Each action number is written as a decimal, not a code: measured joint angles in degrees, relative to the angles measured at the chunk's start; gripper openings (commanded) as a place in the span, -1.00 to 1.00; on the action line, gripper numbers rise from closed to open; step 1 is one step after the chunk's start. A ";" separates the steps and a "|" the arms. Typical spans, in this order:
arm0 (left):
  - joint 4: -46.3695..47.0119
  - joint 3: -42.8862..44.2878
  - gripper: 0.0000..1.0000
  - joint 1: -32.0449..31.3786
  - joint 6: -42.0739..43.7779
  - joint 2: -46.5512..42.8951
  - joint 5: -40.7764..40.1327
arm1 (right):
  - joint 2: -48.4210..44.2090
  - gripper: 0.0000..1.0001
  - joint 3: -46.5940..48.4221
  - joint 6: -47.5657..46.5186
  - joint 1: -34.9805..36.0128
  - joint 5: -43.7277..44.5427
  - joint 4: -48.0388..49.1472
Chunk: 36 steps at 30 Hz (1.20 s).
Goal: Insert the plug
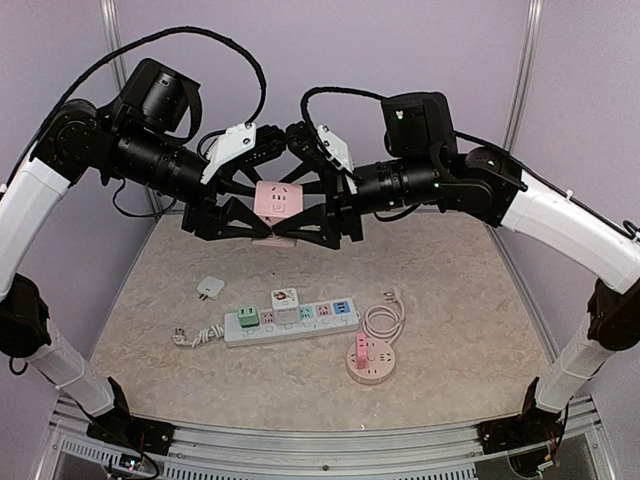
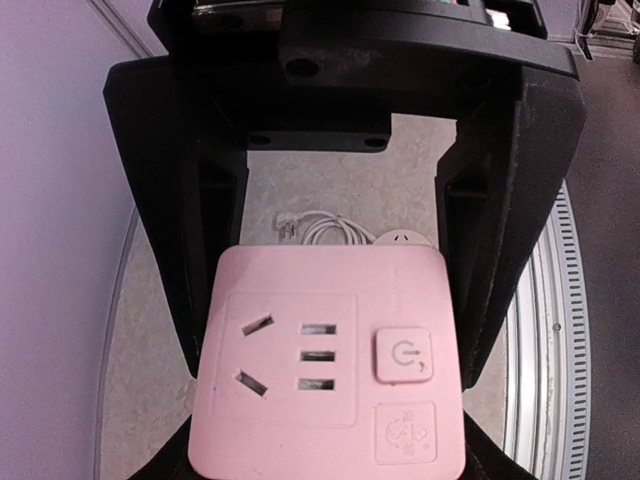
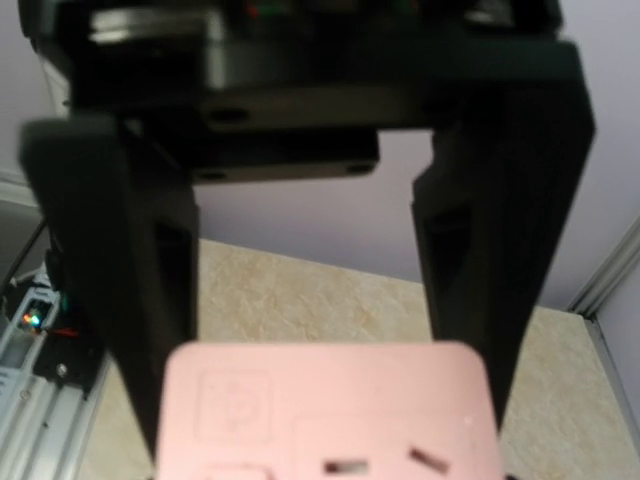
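Hanging in the upper middle of the top view, the pink square plastic socket cube (image 1: pixel 277 200) is clamped by the left gripper (image 1: pixel 248 222), the right gripper's jaws still closing around it. Its button (image 2: pixel 402 357) shows a power symbol; the logo's unreadable.

A white adapter (image 1: pixel 209 288) lay on the table (image 1: pixel 470 330); well apart, a round pink socket (image 1: pixel 370 362) sat, its coiled cable (image 1: pixel 384 318) perhaps attached.
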 measured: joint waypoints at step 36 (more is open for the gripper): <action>6.62 -28.30 0.98 30.03 -1.99 -7.39 7.21 | 2.60 -1.00 -20.63 0.94 -14.53 -9.60 8.44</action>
